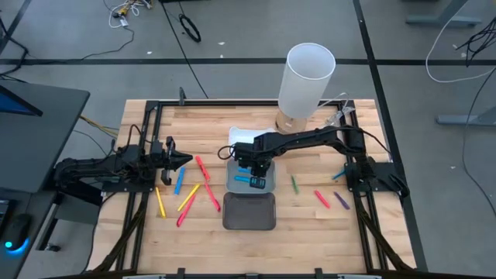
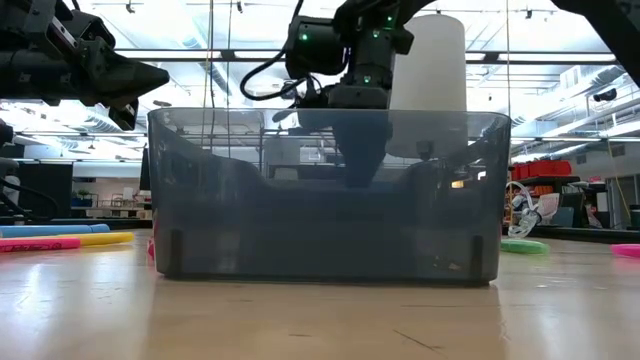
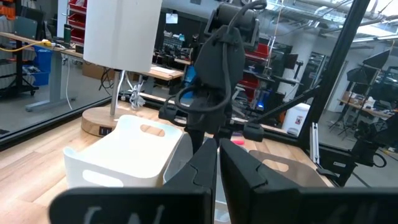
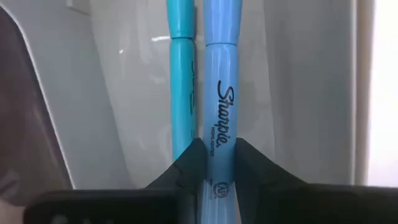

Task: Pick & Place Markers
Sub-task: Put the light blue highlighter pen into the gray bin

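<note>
My right gripper (image 1: 258, 172) reaches down into the light grey tray (image 1: 232, 184) at the table's middle, shut on a blue marker (image 4: 217, 93). A teal marker (image 4: 181, 81) lies in the tray right beside it. Loose markers lie on the wood. A red one (image 1: 201, 166), a blue one (image 1: 180, 181) and yellow ones (image 1: 160, 203) are left of the trays. A green one (image 1: 294, 184) and a purple one (image 1: 341, 201) are to the right. My left gripper (image 1: 186, 160) hovers shut above the left group, touching nothing. My right gripper pinches the blue marker's barrel (image 4: 217, 146) between its two fingers, coming from above and pointing down, the fingers lying across it. The marker is level, parallel to the teal one. Whether it rests on the tray floor, I cannot tell.
A white tray (image 1: 242, 138) stands on the far side of the light grey one, a dark grey tray (image 1: 249, 211) on the near side. A tall white lamp (image 1: 306, 81) stands at the far edge. Bare wood shows near the front edge.
</note>
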Robot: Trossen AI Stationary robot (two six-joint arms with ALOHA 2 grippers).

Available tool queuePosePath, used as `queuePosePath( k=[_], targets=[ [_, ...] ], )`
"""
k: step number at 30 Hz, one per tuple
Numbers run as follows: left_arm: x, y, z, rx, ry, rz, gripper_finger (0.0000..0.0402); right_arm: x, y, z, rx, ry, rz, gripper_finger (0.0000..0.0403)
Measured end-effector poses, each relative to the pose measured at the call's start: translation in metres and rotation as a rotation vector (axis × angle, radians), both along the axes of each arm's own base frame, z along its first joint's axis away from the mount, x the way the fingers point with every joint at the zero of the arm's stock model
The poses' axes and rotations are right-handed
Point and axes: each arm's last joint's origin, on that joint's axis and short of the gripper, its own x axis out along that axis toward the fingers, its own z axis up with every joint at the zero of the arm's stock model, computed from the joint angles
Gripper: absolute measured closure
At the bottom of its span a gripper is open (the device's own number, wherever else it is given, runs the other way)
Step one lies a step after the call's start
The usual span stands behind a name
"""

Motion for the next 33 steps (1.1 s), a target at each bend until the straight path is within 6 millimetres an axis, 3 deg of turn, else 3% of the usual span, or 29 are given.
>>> queuePosePath(
  k=[25,33],
  targets=[
    [0.0,0.0,0.0,0.0,0.0,0.0,0.0378,-0.003,0.011,-0.031,-0.027,-0.051,0.023,0.0344],
    [0.0,0.0,0.0,0.0,0.0,0.0,0.0378,-0.003,0.012,-0.031,-0.02,-0.055,0.009,0.0285]
  ],
)
